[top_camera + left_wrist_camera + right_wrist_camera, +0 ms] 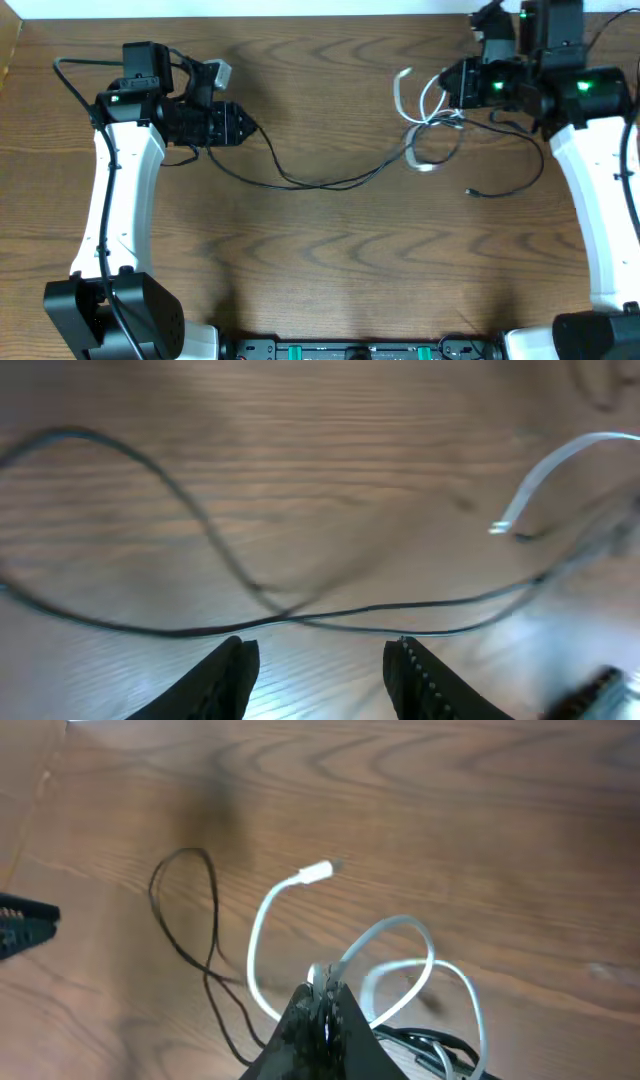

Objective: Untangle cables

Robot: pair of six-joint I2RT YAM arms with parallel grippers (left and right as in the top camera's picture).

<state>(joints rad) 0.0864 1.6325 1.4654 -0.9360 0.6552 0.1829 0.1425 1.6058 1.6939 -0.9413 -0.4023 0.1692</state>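
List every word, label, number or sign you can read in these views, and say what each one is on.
No readable text in any view.
No lettering shows on the black cable, the white cable or the table.
Any markings on the black bar at the overhead view's bottom edge are too small to read.

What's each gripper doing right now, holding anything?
Left gripper: open, nothing between the fingers; black cable lies just ahead.
Right gripper: closed on the white cable.
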